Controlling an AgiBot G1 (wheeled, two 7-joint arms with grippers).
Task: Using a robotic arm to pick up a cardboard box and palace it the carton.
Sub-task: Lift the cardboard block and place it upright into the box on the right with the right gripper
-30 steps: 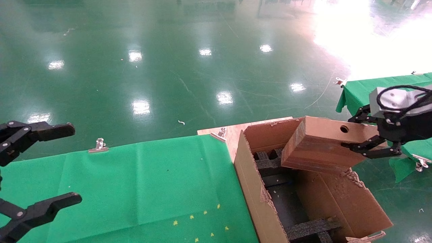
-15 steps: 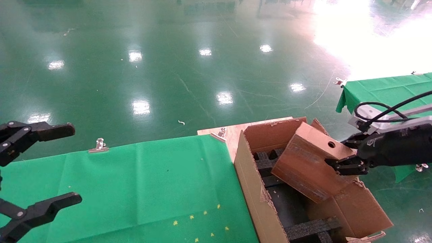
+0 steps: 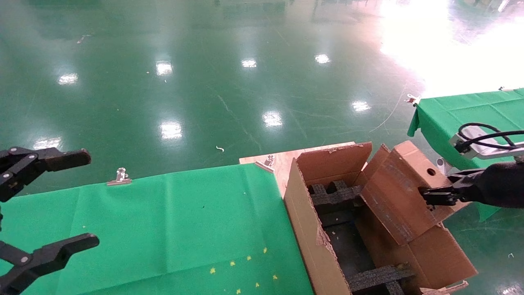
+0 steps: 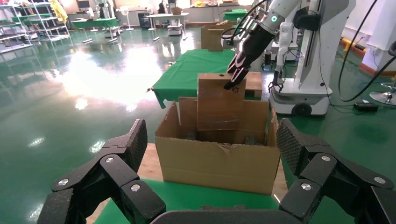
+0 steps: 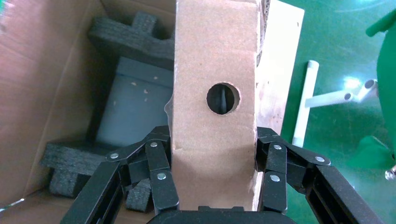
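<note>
The right gripper [image 3: 434, 196] holds the cardboard box [image 3: 403, 190] by its narrow end, the one with the round hole, and the right wrist view shows its black linked fingers [image 5: 159, 168] pressed against both broad faces of that box [image 5: 215, 102], so the jaws are clamped on it at a narrow spread. The box stands tilted over the far right part of the carton [image 3: 311, 229], its lower end down inside the opening and its upper end leaning out toward the robot's right, above the carton's right flap. From the left wrist view the box [image 4: 220, 102] rises upright out of the carton [image 4: 215, 161], with the robotic arm [image 4: 261, 30] reaching down to its top corner; the white arm carries a glowing teal ring near the black wrist. Whether the box's lower edge already touches the carton's floor or the black foam inserts [image 3: 331, 192] cannot be told, since the carton wall hides that part. More foam [image 5: 126, 35] lies inside the carton below the box in the right wrist view. The carton sits on a bare wooden board [image 3: 282, 162] beside the green cloth [image 3: 163, 229] of the table, which is fastened with a metal clip [image 3: 119, 177]. The left gripper [image 3: 37, 213] hangs over the table's left edge, well apart from the carton, its jaws spread wide with nothing between them.
</note>
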